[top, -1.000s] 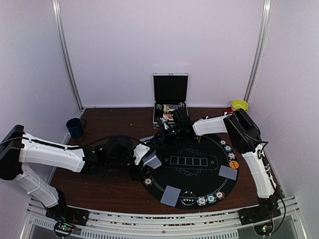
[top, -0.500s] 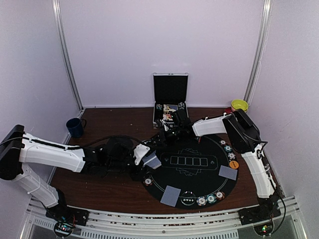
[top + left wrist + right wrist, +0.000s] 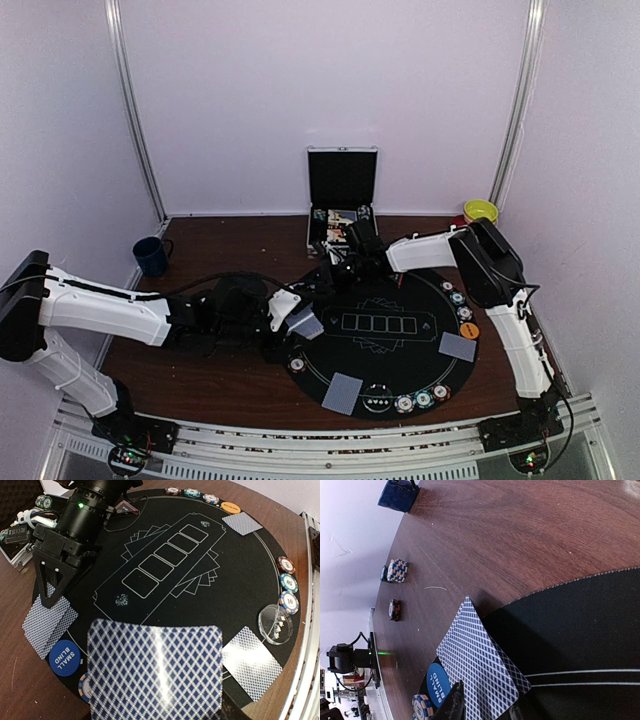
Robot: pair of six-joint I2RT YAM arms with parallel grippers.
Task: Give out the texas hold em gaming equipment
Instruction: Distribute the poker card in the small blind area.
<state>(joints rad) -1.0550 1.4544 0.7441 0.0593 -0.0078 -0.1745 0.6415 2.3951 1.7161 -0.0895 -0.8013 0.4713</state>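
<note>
One card is being pinched in the left gripper; the right gripper is being held spread open above a second card.

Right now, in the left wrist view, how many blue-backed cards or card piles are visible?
4: held card in front; left-edge card by the Small Blind button; far card; right card. More may be hidden behind the held one.
</note>
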